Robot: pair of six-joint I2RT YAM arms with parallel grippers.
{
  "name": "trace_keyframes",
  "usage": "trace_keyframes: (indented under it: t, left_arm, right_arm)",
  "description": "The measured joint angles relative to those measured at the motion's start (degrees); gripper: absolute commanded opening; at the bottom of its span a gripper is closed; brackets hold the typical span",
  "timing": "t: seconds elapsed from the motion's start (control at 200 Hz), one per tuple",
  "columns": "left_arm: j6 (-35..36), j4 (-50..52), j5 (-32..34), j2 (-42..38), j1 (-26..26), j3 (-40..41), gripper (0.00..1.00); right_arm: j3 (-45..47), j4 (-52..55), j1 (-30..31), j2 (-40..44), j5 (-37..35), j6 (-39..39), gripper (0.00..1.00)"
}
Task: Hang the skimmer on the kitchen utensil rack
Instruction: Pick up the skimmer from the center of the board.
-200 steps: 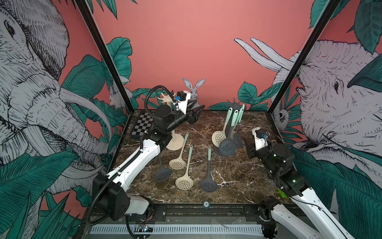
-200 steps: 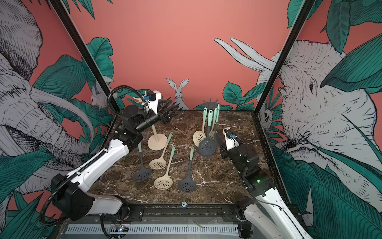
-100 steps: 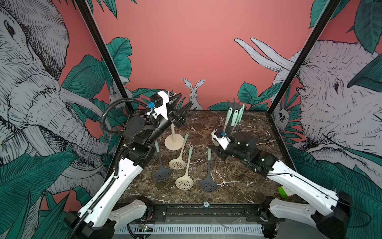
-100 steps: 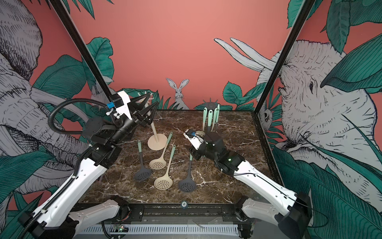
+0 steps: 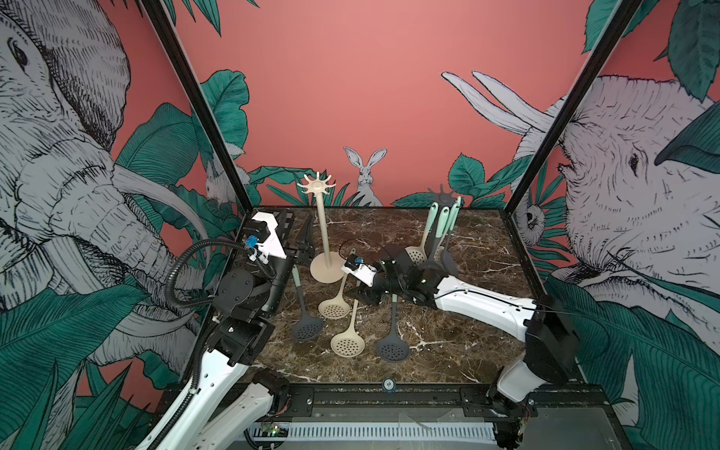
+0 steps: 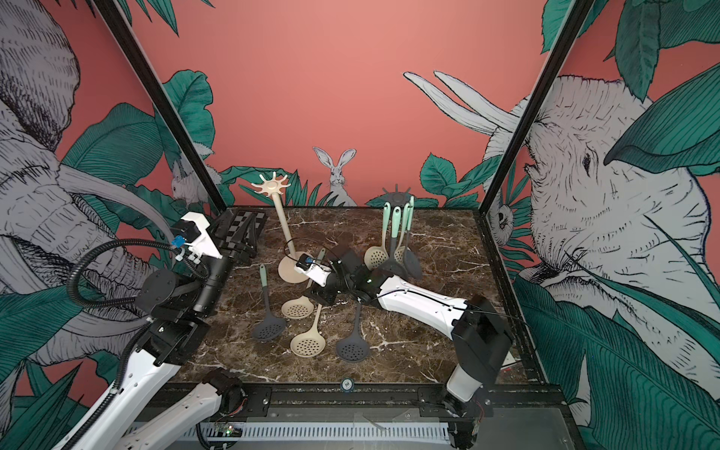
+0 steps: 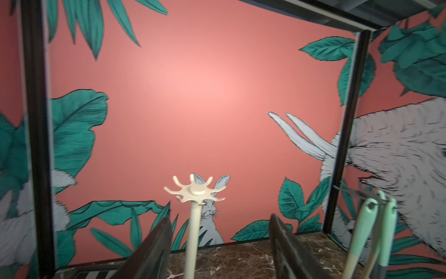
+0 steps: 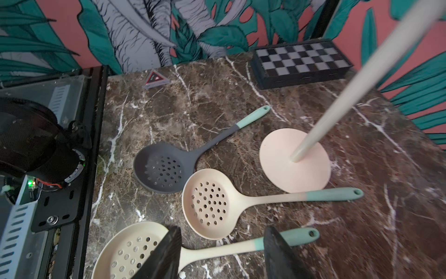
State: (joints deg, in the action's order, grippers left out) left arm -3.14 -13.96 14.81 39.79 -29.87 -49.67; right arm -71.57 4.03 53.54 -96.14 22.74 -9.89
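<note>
Several skimmers lie on the marble table: two dark ones [image 5: 306, 327] [image 5: 392, 348] and two beige ones [image 5: 334, 309] [image 5: 348, 345]. The beige utensil rack [image 5: 321, 230] stands behind them with bare hooks [image 7: 194, 190]. My right gripper [image 8: 220, 244] is open, low over the front beige skimmer [image 8: 217, 251], its handle crossing between the fingers without touching. The same gripper [image 6: 321, 294] shows in a top view. My left gripper [image 7: 220, 217] is open and empty, left of the rack pole [image 7: 194, 229], and shows in both top views [image 5: 306, 241] [image 6: 243, 237].
A dark rack [image 5: 442, 195] at the back right carries several hanging skimmers [image 7: 364, 227]. A folded chessboard box [image 8: 301, 62] sits at the back left corner. A small triangular marker [image 8: 155, 78] lies by the left edge.
The right arm swung from the dark rack at the right to the middle, low over the lying skimmers. The left gripper left the beige rack's head and moved to the left of its pole. Both jaws widened.
</note>
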Motion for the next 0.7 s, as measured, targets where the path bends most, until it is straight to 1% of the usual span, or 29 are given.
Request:
trace_keyframes:
  t: [0.1,0.27,0.4,0.54,0.615,0.7]
  left_arm:
    - [-0.07,0.96,4.26,-0.96,1.57,1.88,0.66]
    - [-2.19,2.56,6.36,-0.83,5.27,5.55,0.66]
    - [-5.79,3.34,5.75,-0.76,9.49,9.22,0.66]
    - [-10.93,3.39,3.06,-0.44,15.19,12.44,0.66]
    - [-12.70,3.30,2.14,0.22,16.81,13.03,0.66]
    - [-13.86,3.08,1.22,1.05,17.18,13.09,0.66]
  right_arm:
    - [-4.50,2.08,1.68,-5.53,1.53,-1.79,0.54]
    - [-9.33,6.40,4.13,-11.50,2.75,-4.85,0.54]
    - [-11.74,9.11,5.16,-14.67,1.99,-6.84,0.53]
    - [-13.68,11.41,5.57,-18.21,0.26,-8.35,0.51]
    - [-14.01,12.17,5.68,-19.67,-0.87,-8.85,0.50]
    - [-14.73,13.27,5.68,-21.18,-1.90,-9.18,0.49]
